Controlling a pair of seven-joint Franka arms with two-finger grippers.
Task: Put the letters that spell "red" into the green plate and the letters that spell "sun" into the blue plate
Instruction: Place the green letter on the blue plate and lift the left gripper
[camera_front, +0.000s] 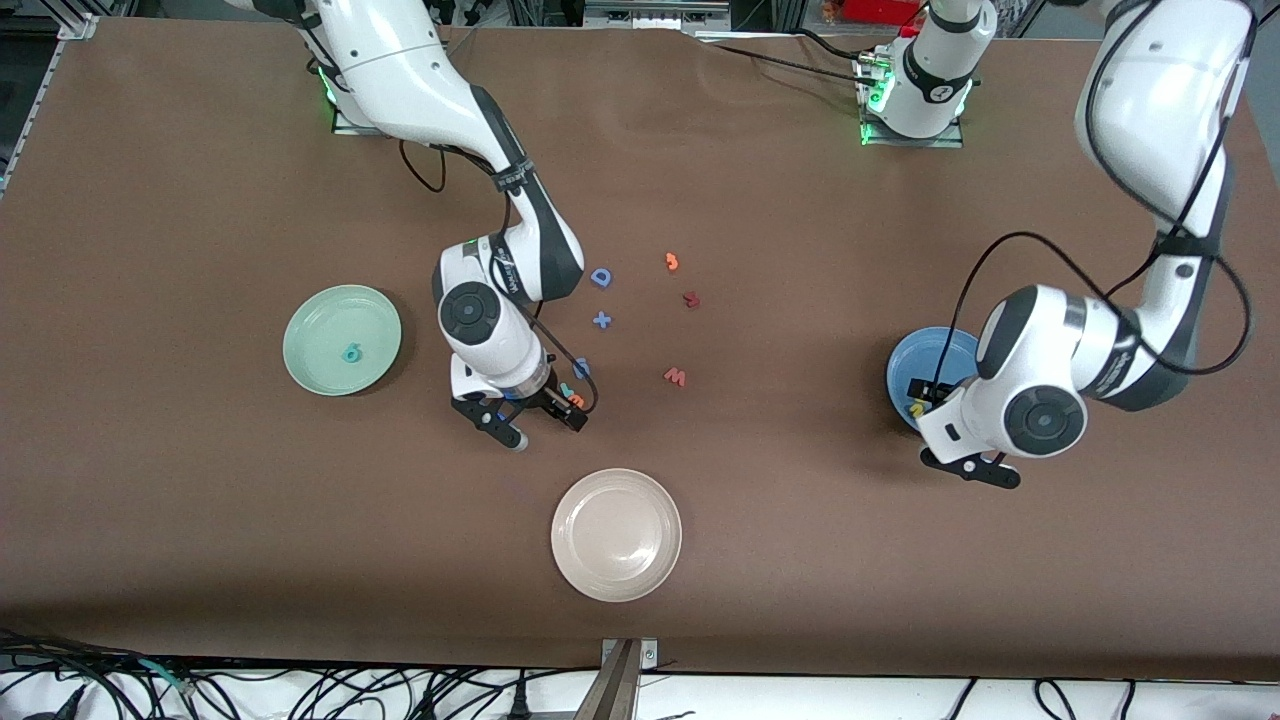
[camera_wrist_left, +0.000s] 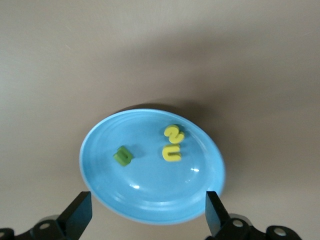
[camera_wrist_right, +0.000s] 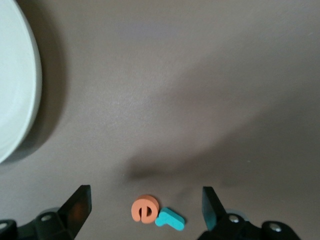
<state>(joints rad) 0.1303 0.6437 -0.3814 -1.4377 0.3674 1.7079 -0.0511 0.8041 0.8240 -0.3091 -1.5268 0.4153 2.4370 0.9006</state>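
The blue plate (camera_wrist_left: 150, 200) holds a green arch letter (camera_wrist_left: 123, 155), a yellow "s" (camera_wrist_left: 174, 134) and a yellow arch letter (camera_wrist_left: 171, 152). My left gripper (camera_wrist_left: 146, 215) hovers open over that plate (camera_front: 915, 355), holding nothing. The green plate (camera_front: 315, 365) carries the teal "d" (camera_front: 350, 352). My right gripper (camera_front: 545, 430) hangs open above the orange "e" (camera_wrist_right: 145, 208) and the teal "r" (camera_wrist_right: 170, 219), which lie touching on the table between its fingers (camera_wrist_right: 77, 207).
A cream plate (camera_front: 616, 548) sits nearest the front camera. A blue D (camera_front: 601, 277), blue plus (camera_front: 601, 320), orange piece (camera_front: 671, 262), dark red piece (camera_front: 691, 299) and pink "w" (camera_front: 676, 376) lie mid-table. A pale plate rim (camera_wrist_right: 15, 100) edges the right wrist view.
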